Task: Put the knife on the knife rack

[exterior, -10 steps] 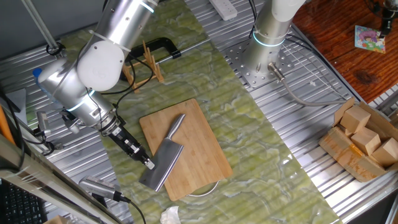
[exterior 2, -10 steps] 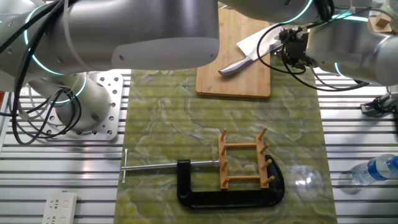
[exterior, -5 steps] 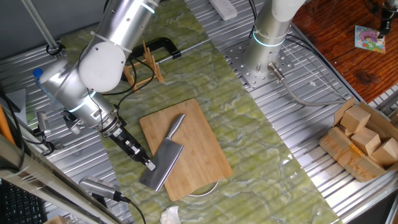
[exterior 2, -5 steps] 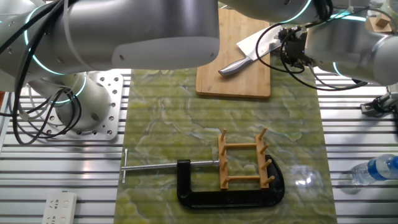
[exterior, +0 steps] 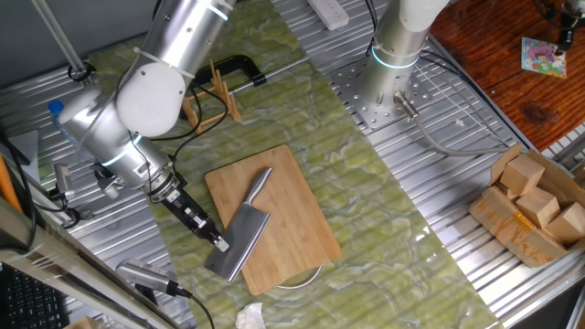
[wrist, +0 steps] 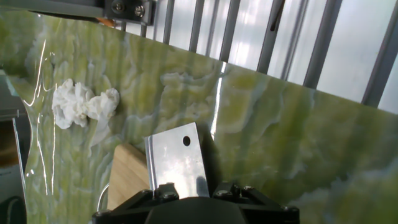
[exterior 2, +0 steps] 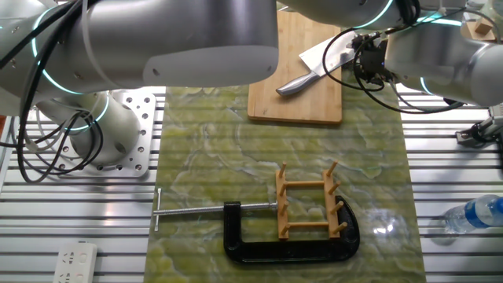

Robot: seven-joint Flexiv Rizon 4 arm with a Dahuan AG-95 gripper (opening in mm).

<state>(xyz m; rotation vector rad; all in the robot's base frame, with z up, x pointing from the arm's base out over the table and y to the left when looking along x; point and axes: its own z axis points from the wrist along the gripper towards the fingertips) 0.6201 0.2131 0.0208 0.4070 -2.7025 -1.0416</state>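
The knife [exterior: 245, 232] is a steel cleaver lying diagonally on the bamboo cutting board [exterior: 294, 197], handle toward the far side and blade end overhanging the board's near left edge. It also shows in the other fixed view [exterior 2: 318, 60]. My gripper [exterior: 219, 242] is low at the blade's left edge and touches it. In the hand view the blade [wrist: 177, 158], with its round hole, runs forward from between the open fingers [wrist: 166, 191]; they are not shut on it. The knife rack [exterior 2: 308, 203], light wood with upright pegs, stands empty at the other end of the mat [exterior: 218, 92].
A black clamp [exterior 2: 259, 244] wraps round the rack's base. A crumpled white tissue [wrist: 81, 102] lies on the green mat near the board's corner. A water bottle [exterior 2: 471, 214], a box of wooden blocks [exterior: 535, 206] and the second arm's base [exterior: 393, 82] stand around the mat.
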